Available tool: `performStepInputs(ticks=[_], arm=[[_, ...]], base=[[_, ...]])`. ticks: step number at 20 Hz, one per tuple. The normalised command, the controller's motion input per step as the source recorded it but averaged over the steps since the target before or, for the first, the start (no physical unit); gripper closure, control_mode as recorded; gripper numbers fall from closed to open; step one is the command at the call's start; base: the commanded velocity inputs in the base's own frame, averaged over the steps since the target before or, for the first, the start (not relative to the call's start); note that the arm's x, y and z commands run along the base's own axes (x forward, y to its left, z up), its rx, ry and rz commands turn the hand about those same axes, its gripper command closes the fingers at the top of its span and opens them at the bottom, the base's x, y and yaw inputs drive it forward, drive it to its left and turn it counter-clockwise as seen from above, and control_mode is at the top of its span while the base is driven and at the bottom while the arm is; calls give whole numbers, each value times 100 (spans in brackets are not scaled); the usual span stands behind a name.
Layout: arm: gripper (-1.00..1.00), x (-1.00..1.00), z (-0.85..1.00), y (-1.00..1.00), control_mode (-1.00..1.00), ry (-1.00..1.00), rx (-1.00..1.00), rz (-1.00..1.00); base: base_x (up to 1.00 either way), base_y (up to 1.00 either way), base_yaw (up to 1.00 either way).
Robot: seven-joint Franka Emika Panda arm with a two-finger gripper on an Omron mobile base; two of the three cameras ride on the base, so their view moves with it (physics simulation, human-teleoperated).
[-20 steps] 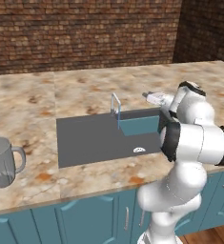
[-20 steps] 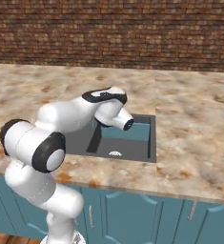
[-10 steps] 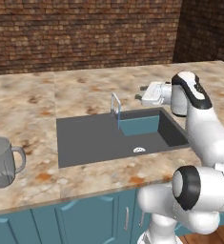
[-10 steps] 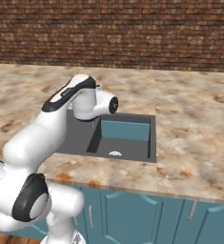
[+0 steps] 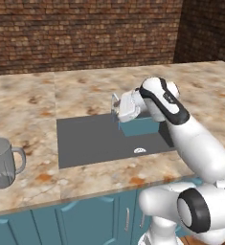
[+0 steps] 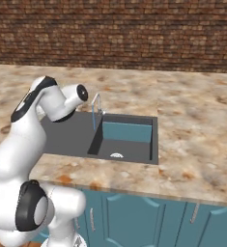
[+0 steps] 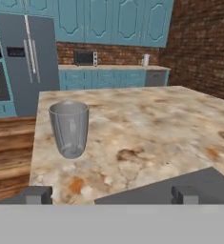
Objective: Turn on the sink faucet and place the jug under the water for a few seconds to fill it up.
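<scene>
Robot arm above a kitchen sink, turned toward an empty glass jug.
The jug (image 5: pixel 3 162) stands upright, mouth up, near the bench's (image 5: pixel 80 95) front left corner, handle pointing toward the sink (image 5: pixel 99 139). It looks rigid, smooth, probably slippery and breakable; the handle or upper wall seems the safest hold. The gripper (image 7: pixel 111 194) is wide open, empty, near the sink faucet (image 5: pixel 116 105).

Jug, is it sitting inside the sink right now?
No, the jug stands upright on the counter, well off to the side of the sink.
</scene>
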Motion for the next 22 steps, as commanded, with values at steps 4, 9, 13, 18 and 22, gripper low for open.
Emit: performStepInputs(ticks=[4, 9, 13, 18, 22], arm=[[-100, 0, -31, 33, -100, 13, -2, 4], [-100, 0, -28, 23, -100, 5, -1, 1], [-100, 14, -40, 54, -100, 7, -2, 3], [-100, 45, -26, 37, -100, 10, -1, 5], [-100, 40, -2, 60, -100, 1, -2, 9]], base=[[0, 0, 0], [0, 0, 0], [0, 0, 0], [0, 0, 0], [0, 0, 0]])
